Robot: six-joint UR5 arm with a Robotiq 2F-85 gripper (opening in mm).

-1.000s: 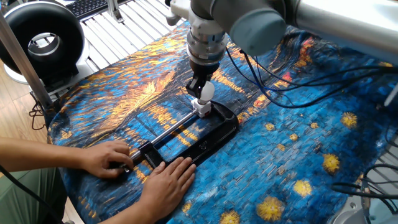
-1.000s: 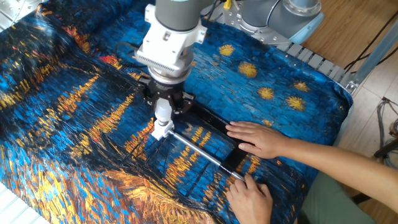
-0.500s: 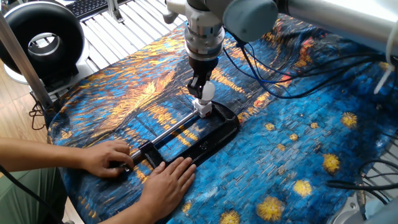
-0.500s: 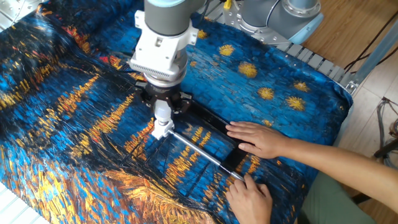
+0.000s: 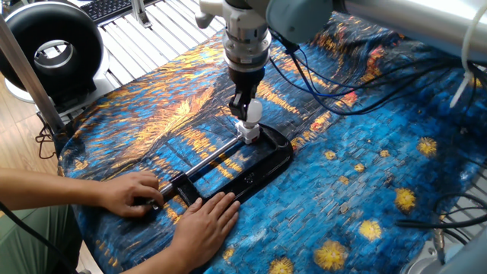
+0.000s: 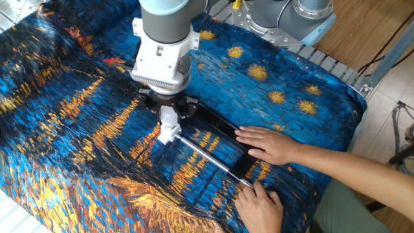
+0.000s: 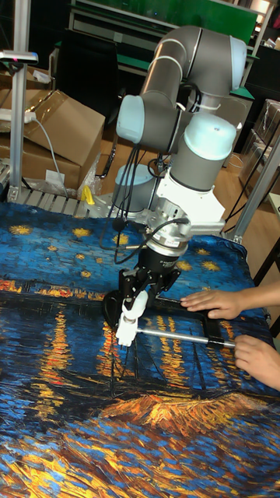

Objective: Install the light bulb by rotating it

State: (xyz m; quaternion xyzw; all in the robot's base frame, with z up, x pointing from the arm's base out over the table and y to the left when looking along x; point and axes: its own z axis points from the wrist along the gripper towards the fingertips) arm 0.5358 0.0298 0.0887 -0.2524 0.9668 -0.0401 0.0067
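Observation:
The light bulb (image 5: 254,113) is small and white, and it stands upright on the white socket block (image 5: 248,135) at the far end of a black frame (image 5: 268,162). My gripper (image 5: 246,107) comes down from above and is shut on the light bulb, with dark fingers on either side of its dome. From the other side, the light bulb (image 6: 168,115) shows just under the gripper (image 6: 168,109), above the socket block (image 6: 169,133). In the tall view the light bulb (image 7: 138,304) sits in the gripper (image 7: 141,292), slightly tilted over the socket block (image 7: 126,332).
One of a person's hands (image 5: 204,223) (image 5: 131,194) presses on the near end of the black frame, and the other holds the end of a metal rod (image 5: 214,155). A starry blue and orange cloth (image 5: 365,190) covers the table. A black round fan (image 5: 50,47) stands at the far left. Cables (image 5: 335,91) trail behind the arm.
The wrist above the gripper has turned and its housing has shifted a little to the left. The bulb stays in the same spot on the socket. The hands have not moved.

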